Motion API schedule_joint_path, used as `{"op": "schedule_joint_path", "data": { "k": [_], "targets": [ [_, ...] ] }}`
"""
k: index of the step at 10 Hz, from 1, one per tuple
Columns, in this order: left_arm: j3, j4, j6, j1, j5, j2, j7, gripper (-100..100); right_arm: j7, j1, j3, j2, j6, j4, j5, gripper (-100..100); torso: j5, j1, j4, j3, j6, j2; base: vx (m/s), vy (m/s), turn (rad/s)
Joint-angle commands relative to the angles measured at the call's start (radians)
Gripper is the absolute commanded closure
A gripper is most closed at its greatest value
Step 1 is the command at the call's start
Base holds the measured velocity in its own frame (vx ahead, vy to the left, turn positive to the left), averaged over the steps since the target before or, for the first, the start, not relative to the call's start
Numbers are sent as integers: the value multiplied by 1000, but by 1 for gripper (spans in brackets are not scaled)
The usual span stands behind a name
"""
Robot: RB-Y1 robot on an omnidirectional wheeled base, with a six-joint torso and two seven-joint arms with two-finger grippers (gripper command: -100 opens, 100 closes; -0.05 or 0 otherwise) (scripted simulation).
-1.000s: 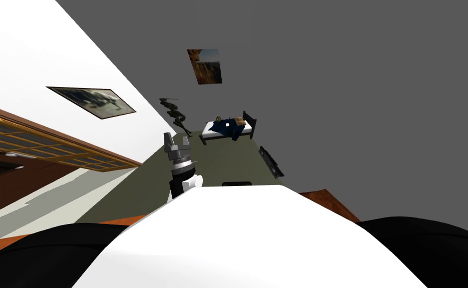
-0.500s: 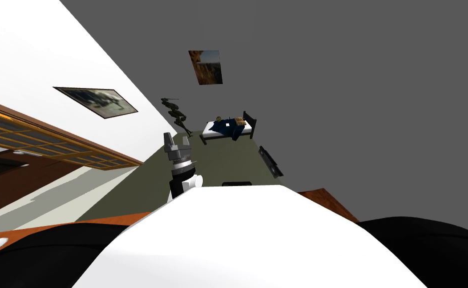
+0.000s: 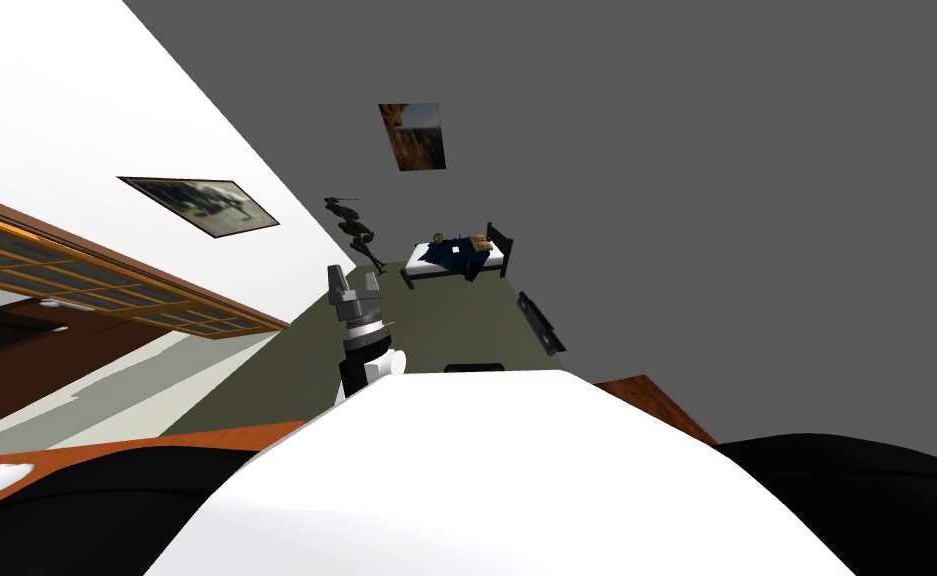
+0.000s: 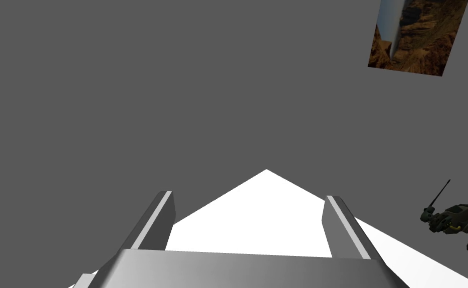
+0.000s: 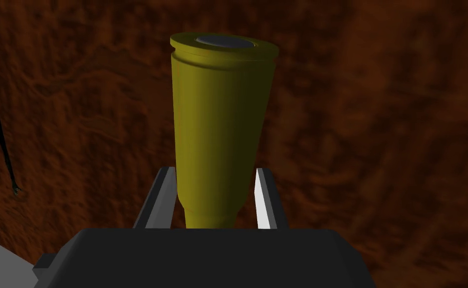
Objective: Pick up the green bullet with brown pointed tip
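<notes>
Right wrist view is showing the right gripper (image 5: 213,172) pressing its two blade fingers against the sides of the olive-green, tapering bullet (image 5: 223,120). The bullet's flat rimmed base is pointing away from the gripper, over a reddish-brown grained surface (image 5: 387,150), and its tip is lying hidden behind the gripper body. The left gripper (image 4: 249,196) is standing raised, fingers spread apart.
</notes>
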State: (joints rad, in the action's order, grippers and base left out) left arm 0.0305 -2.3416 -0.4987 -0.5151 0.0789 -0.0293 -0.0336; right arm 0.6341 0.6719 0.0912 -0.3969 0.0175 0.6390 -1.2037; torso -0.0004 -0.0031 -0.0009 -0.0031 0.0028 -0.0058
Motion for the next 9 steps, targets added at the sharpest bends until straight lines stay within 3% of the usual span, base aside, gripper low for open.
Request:
{"op": "schedule_joint_path", "data": {
  "k": [1, 3, 4, 5, 9],
  "targets": [
    [0, 0, 0, 0, 0, 0, 0, 0, 0, 0, 0, 0, 0, 0, 0, 100, 0, 0, 0, 0, 0, 0, 0, 0, 0],
    [0, 0, 0, 0, 0, 0, 0, 0, 0, 0, 0, 0, 0, 0, 0, 100, 0, 0, 0, 0, 0, 0, 0, 0, 0],
    [0, 0, 0, 0, 0, 0, 0, 0, 0, 0, 0, 0, -1, 0, 0, 0, 0, 0, 0, 0, 0, 0, 0, 0, 0],
    [0, 0, 0, 0, 0, 0, 0, 0, -15, 32, -1, -25, 21, 20, 0, 100, 0, 0, 0, 0, 0, 0, 47, 63, -30],
    [0, 0, 0, 0, 0, 0, 0, 0, -17, 46, 5, -34, 33, 28, -2, 100, 1, 4, -1, -2, 0, -3, 48, 45, -17]
  ]
}}
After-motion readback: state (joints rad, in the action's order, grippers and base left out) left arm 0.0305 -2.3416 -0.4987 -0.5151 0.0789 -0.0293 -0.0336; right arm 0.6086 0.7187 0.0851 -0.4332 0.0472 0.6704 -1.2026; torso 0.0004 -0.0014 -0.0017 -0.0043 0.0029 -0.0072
